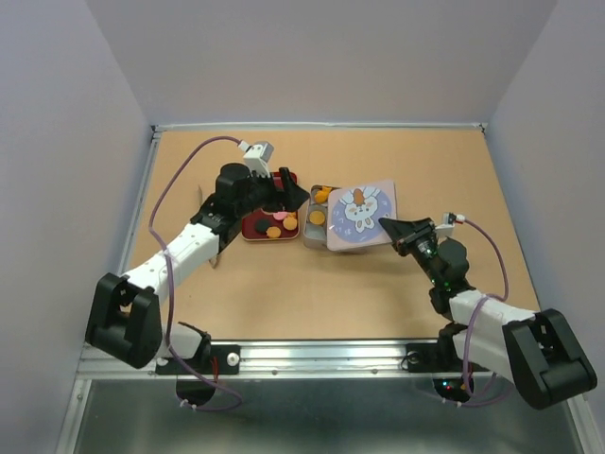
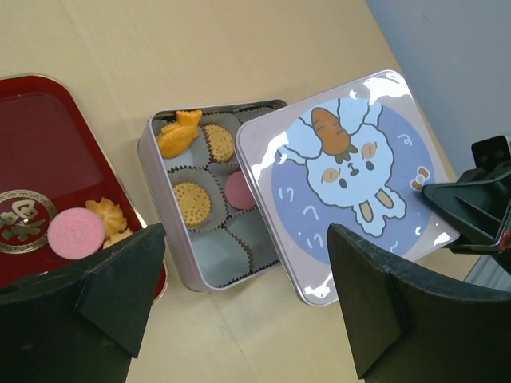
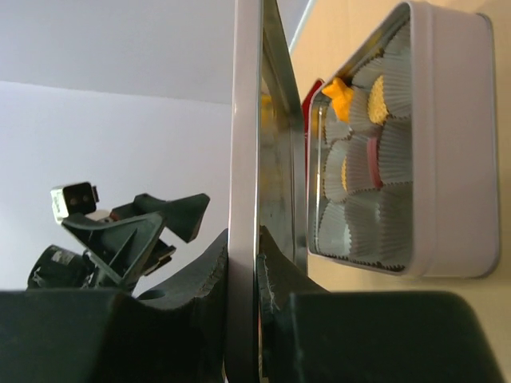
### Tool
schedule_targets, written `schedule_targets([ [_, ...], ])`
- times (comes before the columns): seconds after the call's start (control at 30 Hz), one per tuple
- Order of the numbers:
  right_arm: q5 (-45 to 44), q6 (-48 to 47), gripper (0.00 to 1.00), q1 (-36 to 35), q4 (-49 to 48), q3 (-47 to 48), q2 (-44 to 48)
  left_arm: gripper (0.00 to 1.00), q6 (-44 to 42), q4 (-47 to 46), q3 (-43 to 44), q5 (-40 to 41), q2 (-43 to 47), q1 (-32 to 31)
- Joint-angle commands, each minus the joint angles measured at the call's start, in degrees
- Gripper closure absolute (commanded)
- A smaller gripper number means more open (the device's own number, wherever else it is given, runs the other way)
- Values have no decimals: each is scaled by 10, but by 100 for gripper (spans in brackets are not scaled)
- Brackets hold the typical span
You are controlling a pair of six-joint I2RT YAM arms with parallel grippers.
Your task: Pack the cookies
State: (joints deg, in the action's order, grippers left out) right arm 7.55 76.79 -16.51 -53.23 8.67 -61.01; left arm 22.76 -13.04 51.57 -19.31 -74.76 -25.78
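Note:
A pale metal tin (image 2: 160,223) lined with paper cups holds several cookies: an orange fish-shaped one (image 2: 179,132), two round yellow ones (image 2: 192,203) and a pink one (image 2: 239,190). Its lid (image 2: 351,175), printed with a rabbit and carrot, covers the tin's right part at a tilt. My right gripper (image 3: 243,263) is shut on the lid's (image 3: 243,120) right edge. More cookies lie on the red tray (image 2: 40,159): a pink one (image 2: 76,233) and a yellow swirl (image 2: 108,214). My left gripper (image 2: 247,287) hangs open and holds nothing, above the table by the tin's far left corner.
The red tray (image 1: 257,232) sits just left of the tin (image 1: 309,235) mid-table, with a dark cookie (image 1: 262,226) on it. Grey walls close in the brown tabletop (image 1: 236,293) on three sides. A metal rail (image 1: 312,355) runs along the near edge.

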Motion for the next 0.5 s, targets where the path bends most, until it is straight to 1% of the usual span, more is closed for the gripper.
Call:
schedule_targets([
  [0.0,12,19,100,4,-117,-22,-41,6,33,-84,-20,-57,-45,7],
  [0.03,14,20,100,4,-133,-25,-59,7,37,-92,-21,-62,-55,9],
  [0.07,18,22,99,5,-169,-28,-73,7,41,-102,-19,-68,-73,9],
  [0.1,19,25,100,7,-184,-28,-104,7,41,-103,-17,-70,-80,9],
  [0.13,22,34,100,7,-217,-29,-120,7,42,-105,-16,-71,-87,10],
  [0.23,25,54,100,9,-272,-34,-166,7,40,-106,-4,-78,-112,10],
  [0.27,23,57,100,9,-311,-37,-196,7,40,-107,0,-79,-117,10],
  [0.33,21,64,100,10,-360,-38,-220,7,40,-109,5,-85,-132,10],
  [0.47,12,64,100,13,-421,-38,-284,7,41,-114,12,-93,-158,10],
])
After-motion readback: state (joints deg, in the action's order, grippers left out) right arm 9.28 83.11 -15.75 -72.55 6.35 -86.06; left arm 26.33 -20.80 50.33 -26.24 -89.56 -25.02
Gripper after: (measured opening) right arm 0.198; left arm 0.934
